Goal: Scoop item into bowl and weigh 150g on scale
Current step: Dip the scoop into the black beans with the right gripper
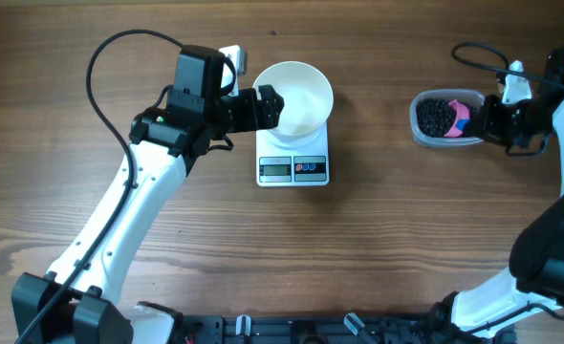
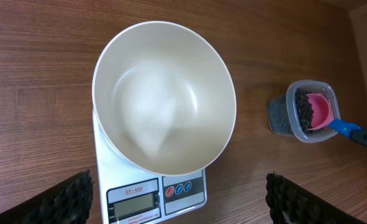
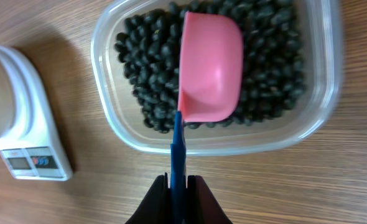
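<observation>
The white bowl (image 1: 298,94) stands empty on the white scale (image 1: 292,169). My left gripper (image 1: 267,107) is open at the bowl's left side. In the left wrist view its black pads (image 2: 68,200) stand wide apart with the bowl (image 2: 165,93) and the scale (image 2: 149,198) ahead of them. The black beans (image 3: 143,68) fill a clear tub (image 3: 118,134) on the right. A pink scoop (image 3: 211,65) lies over the beans with nothing inside. My right gripper (image 3: 178,182) is shut on its blue handle (image 3: 178,146).
The clear tub (image 1: 423,129) sits well right of the scale, with bare wood between them. A black cable (image 1: 119,48) loops over the table's far left. The right arm (image 1: 550,258) curves along the right edge.
</observation>
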You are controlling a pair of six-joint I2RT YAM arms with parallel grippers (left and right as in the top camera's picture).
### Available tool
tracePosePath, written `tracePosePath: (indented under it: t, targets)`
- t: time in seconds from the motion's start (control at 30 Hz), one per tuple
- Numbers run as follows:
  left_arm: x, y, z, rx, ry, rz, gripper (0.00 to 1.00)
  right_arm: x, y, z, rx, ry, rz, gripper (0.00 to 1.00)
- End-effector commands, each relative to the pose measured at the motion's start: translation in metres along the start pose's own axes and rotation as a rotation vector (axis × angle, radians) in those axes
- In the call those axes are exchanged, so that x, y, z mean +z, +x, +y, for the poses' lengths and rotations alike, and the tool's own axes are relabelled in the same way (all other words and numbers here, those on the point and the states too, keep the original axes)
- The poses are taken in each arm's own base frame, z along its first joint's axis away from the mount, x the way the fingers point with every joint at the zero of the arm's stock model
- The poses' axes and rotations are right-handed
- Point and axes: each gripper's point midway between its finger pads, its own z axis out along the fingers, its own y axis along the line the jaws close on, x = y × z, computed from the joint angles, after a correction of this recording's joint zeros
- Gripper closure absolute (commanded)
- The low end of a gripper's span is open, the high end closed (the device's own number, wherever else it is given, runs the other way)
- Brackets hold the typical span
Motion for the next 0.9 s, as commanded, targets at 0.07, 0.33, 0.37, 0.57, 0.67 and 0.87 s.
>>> tracePosePath:
  t: [0.07,0.33,0.37,0.57,0.67,0.87]
  targets:
    - [0.001,-0.003,0.004,0.008,-0.014,-0.008,0.08,0.034,0.006,0.002,0.042,-0.082,0.078,0.96]
    - [0.001,-0.003,0.004,0.009,-0.015,-0.008,0.08,0.018,0.009,0.002,0.046,-0.206,0.059,0.96]
    - [0.001,-0.003,0.004,0.009,-0.015,-0.008,0.08,0.014,0.007,0.000,0.051,-0.235,0.040,0.96]
    - [0.001,-0.003,0.004,0.008,-0.015,-0.008,0.08,-0.007,0.001,-0.002,0.045,-0.385,-0.045,0.96]
    - [0.001,-0.003,0.004,0.008,-0.015,-0.008,0.08,-0.016,-0.001,-0.005,0.051,-0.437,-0.080,0.96]
    - [0.001,-0.003,0.004,0.008,-0.015,-0.007,0.08,-0.028,-0.001,-0.014,0.080,-0.480,-0.121,0.96]
